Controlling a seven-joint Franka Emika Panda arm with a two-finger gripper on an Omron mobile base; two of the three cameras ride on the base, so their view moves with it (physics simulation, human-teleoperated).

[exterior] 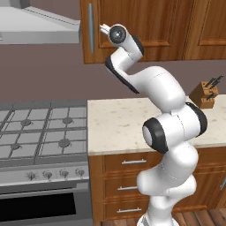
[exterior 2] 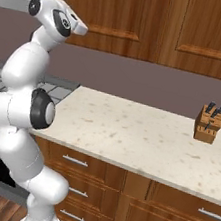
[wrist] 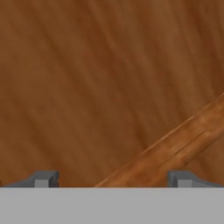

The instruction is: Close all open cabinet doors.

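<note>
Cabinet door [exterior: 137, 28] above the bench [exterior: 119, 123] looks nearly flush from the left base. Right base: hand raised against it. Hand view: claw [wrist: 112, 179] spread open, empty, wood close ahead; pushing further risks jamming tips into the panel.

Reddish-brown cabinet doors [exterior: 145, 26], speckled cream counter [exterior: 119, 123].

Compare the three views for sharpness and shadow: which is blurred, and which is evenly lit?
Hand view: cabinet door wood grain soft and smeared, very close. Left base view: even, flat lighting, counter without hard shadows. Right base view: sharp, knife block casting little shadow.
</note>
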